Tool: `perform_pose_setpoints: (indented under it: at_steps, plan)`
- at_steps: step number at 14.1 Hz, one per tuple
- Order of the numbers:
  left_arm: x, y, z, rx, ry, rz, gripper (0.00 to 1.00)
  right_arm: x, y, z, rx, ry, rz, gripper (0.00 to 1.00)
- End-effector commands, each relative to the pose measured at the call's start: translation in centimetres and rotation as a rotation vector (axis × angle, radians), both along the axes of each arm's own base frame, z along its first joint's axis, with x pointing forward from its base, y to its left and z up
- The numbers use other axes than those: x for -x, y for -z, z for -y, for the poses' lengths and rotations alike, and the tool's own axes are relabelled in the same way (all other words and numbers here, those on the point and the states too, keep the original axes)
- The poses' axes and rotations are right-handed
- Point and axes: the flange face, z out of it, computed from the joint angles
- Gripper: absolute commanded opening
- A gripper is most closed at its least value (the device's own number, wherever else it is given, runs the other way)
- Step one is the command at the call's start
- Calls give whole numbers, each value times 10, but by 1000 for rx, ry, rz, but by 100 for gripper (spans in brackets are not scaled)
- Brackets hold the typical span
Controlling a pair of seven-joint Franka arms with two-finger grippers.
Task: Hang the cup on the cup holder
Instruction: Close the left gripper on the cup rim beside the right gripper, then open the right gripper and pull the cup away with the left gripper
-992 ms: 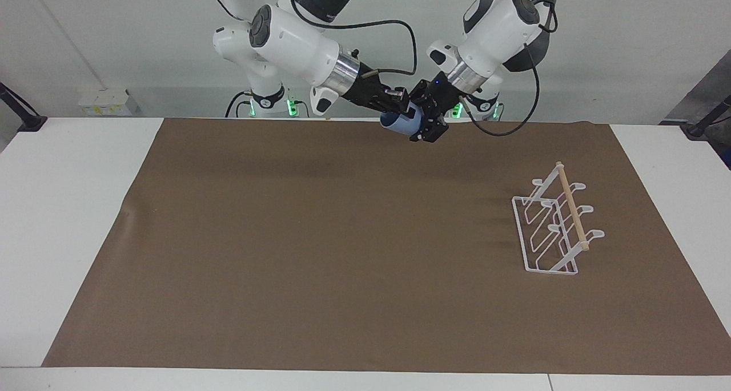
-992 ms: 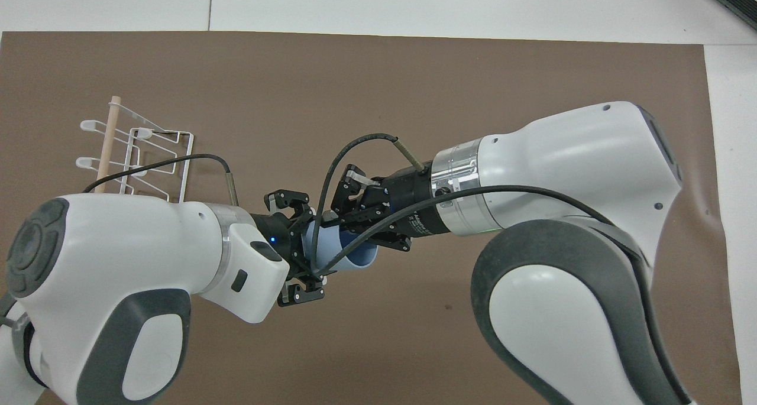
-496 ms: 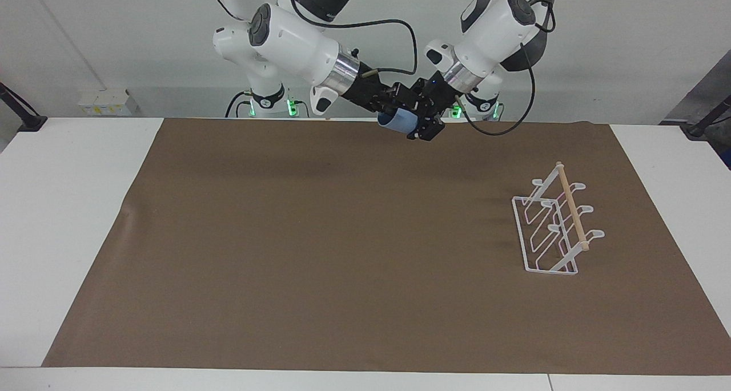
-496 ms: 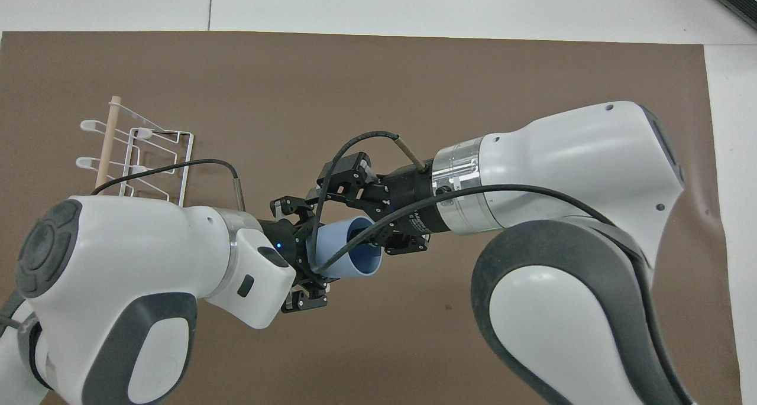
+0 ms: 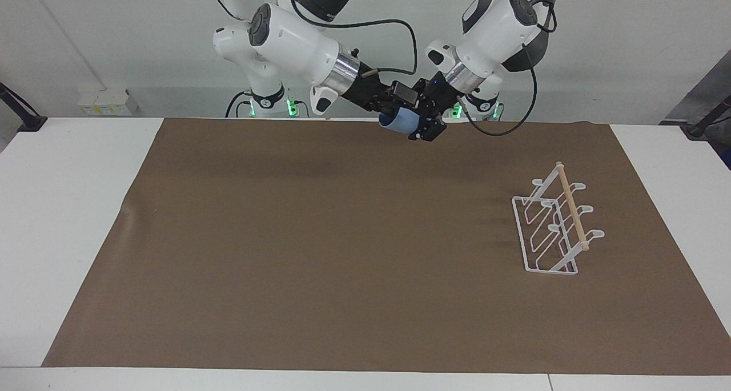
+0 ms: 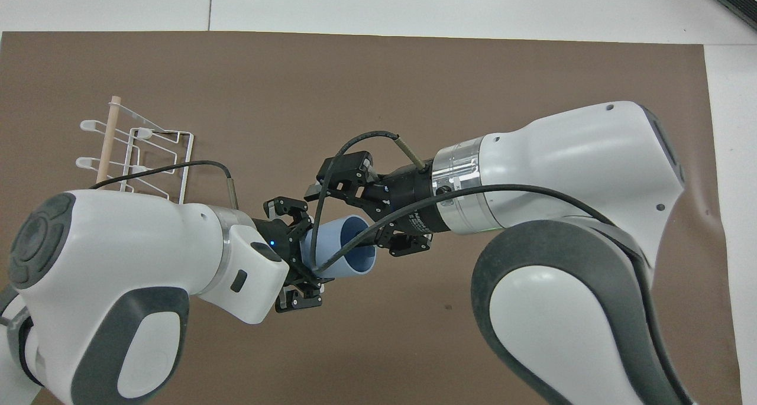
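I can read nothing here for certain. My right arm's wrist (image 6: 421,219), just at three o'clock of the cup (image 6: 340,251), carries several lines of small white lettering on its black collar, but the letters are too fine to make out. No label, brand, number or sign shows on the cup, on the cup holder (image 5: 554,225) or on the brown mat (image 5: 342,254).
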Motion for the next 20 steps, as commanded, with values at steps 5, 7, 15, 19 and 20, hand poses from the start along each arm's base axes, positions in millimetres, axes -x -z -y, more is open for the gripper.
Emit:
perform_pose_setpoints:
  at_steps: [5, 7, 15, 19, 20]
  plan:
    - [-13, -17, -45, -142, 9, -29, 0, -3, -8, 2, -25, 10, 26, 100]
    - [-21, -30, -62, -191, 2, -14, 0, -3, -8, 3, -24, 8, 31, 100]
    - [-40, -85, -89, -526, 46, 194, 0, -4, -3, 7, 74, -169, 253, 100]
    - [-52, -112, -99, -670, 39, 224, 0, -8, -9, 17, 229, -273, 402, 100]
    - [-55, -118, -95, -716, 43, 241, 0, -9, -11, 19, 288, -297, 437, 100]
